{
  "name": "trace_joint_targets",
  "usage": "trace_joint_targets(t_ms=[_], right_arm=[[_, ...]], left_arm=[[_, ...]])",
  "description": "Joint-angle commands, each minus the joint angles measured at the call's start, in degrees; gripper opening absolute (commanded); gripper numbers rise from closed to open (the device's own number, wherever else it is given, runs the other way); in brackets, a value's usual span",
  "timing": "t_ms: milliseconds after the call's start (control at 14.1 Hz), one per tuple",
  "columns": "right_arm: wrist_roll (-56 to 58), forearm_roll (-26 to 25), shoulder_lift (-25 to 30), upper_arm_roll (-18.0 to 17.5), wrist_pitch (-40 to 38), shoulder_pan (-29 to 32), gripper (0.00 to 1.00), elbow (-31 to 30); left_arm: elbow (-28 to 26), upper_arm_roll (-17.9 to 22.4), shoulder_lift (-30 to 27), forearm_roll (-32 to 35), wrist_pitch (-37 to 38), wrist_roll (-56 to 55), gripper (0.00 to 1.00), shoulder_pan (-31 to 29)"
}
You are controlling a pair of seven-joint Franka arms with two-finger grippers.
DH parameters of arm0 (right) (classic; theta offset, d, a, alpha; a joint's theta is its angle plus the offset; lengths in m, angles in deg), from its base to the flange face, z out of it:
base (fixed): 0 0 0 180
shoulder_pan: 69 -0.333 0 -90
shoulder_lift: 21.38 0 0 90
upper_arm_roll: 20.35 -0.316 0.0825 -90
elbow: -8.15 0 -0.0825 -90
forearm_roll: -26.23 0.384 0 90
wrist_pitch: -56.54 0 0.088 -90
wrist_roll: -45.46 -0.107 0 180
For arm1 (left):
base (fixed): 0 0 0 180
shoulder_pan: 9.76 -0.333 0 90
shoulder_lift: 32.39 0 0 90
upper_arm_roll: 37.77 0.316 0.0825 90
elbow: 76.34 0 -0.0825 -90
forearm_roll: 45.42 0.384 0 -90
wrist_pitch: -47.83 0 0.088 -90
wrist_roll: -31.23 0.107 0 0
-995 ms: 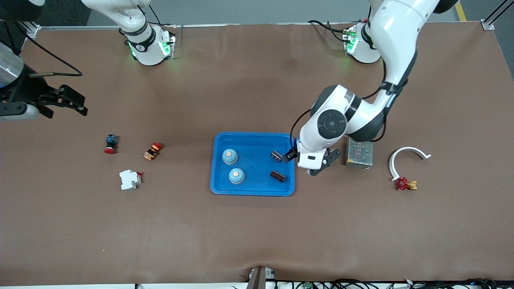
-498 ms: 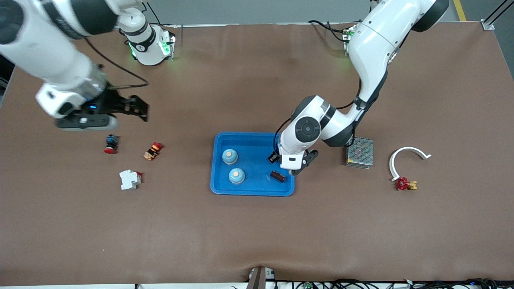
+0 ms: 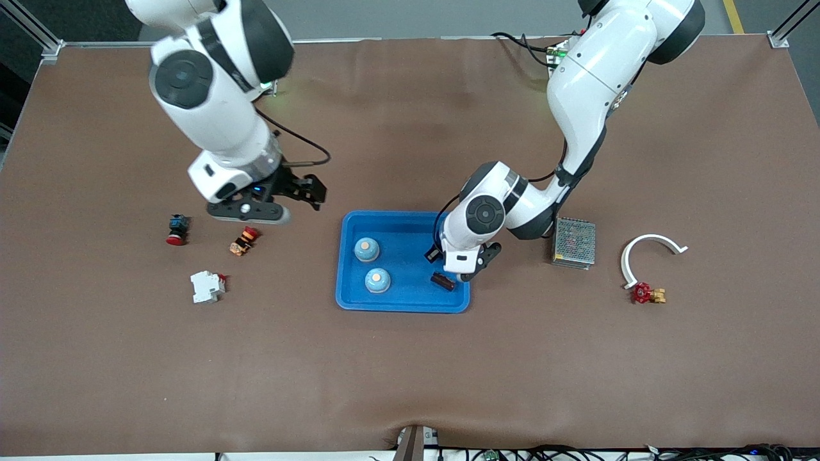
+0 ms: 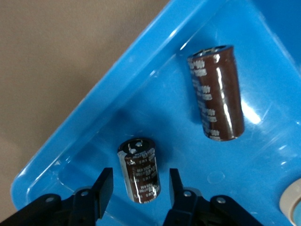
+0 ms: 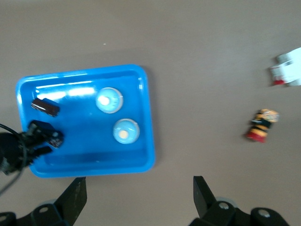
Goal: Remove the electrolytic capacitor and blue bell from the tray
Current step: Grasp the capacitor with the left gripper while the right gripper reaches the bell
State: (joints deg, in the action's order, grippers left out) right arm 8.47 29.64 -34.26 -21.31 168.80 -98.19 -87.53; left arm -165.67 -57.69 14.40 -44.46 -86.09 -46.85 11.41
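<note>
Front view shows a blue tray (image 3: 402, 305) near the middle of the brown worktop (image 3: 410, 371), holding two blue bells (image 3: 367, 250) (image 3: 377, 280) at the end toward the right arm and two dark capacitors at the end toward the left arm. One capacitor (image 3: 442, 281) lies flat near the tray's corner closest to the front camera. The other capacitor (image 4: 139, 171) lies between the fingers (image 4: 104, 192) of the left gripper (image 3: 456, 262), which is low inside the tray; the fingers flank it closely with slim gaps still showing on both sides, so they are not yet pinching it. Left wrist view shows this capacitor close to the tray's wall, apart from the other one (image 4: 216, 97).

Right gripper (image 3: 300, 189) hangs over bare worktop between the tray and the small parts at the right arm's end, its fingers (image 5: 75, 197) spread wide and holding nothing. Near it lie an orange-and-red switch (image 3: 243, 240), a red-capped push button (image 3: 176, 229) and a white breaker (image 3: 206, 286). At the left arm's end sit a metal mesh power supply (image 3: 574, 241), a white curved bracket (image 3: 650, 253) and a red-handled valve (image 3: 646, 294).
</note>
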Motion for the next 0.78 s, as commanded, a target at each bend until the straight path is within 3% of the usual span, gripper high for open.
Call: trace_joint_targets(t_ms=[0,142,213,711], right_arm=[[-5.80,0.37,-5.38,0.69,5.75,-4.19,1.00,1.02],[-6.61,0.37,-8.98,0.69,9.71,-4.65,1.00,1.37],[-6.08,0.11,-10.83,0.69,10.78,-4.74,1.00,1.63],[-5.64,-0.77,-17.96,0.69,13.42,-4.82,1.00,3.30]], left_arm=[[1.00,0.50,0.49,1.14,-0.29,-1.20,0.33,0.97],[0.74,0.76,0.32,1.32,0.85,-1.12,0.04,1.15],[0.91,1.02,-0.03,1.93,2.34,-1.20,0.00,1.15],[2.41,1.37,-9.95,5.54,12.01,-2.08,0.00,-1.75]])
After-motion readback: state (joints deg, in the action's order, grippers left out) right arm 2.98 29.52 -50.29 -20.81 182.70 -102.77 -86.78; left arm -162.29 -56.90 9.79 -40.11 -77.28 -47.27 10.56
